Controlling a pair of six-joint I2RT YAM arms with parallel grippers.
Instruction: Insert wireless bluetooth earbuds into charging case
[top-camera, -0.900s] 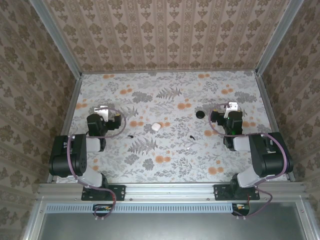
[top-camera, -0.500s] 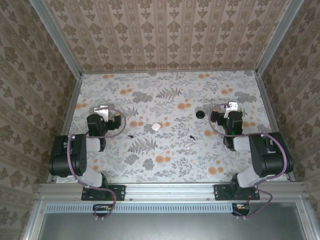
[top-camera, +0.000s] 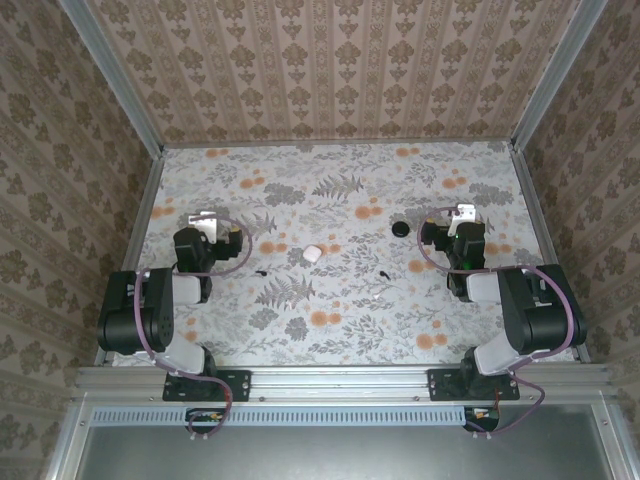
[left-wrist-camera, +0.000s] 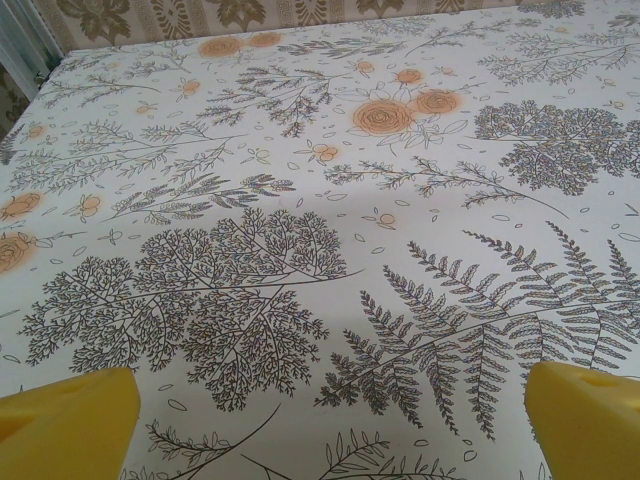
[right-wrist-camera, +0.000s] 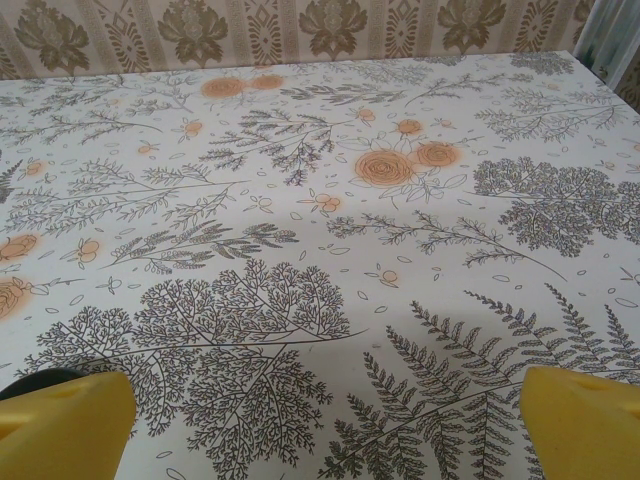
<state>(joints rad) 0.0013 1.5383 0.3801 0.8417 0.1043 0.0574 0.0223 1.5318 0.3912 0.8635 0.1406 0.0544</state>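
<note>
The white charging case (top-camera: 313, 253) lies on the flowered tablecloth near the table's middle. One tiny black earbud (top-camera: 262, 272) rests to its lower left, another earbud (top-camera: 384, 275) to its lower right. My left gripper (top-camera: 207, 220) sits at the left side of the table, well left of the case. My right gripper (top-camera: 463, 213) sits at the right side. In the left wrist view the left gripper (left-wrist-camera: 330, 425) is open, its yellow fingertips (left-wrist-camera: 70, 420) far apart over bare cloth. The right gripper (right-wrist-camera: 325, 425) is likewise open, with nothing between its fingers.
A small black round object (top-camera: 401, 228) lies on the cloth just left of the right gripper. Metal rails (top-camera: 140, 215) and wallpapered walls enclose the table (top-camera: 340, 330) on three sides.
</note>
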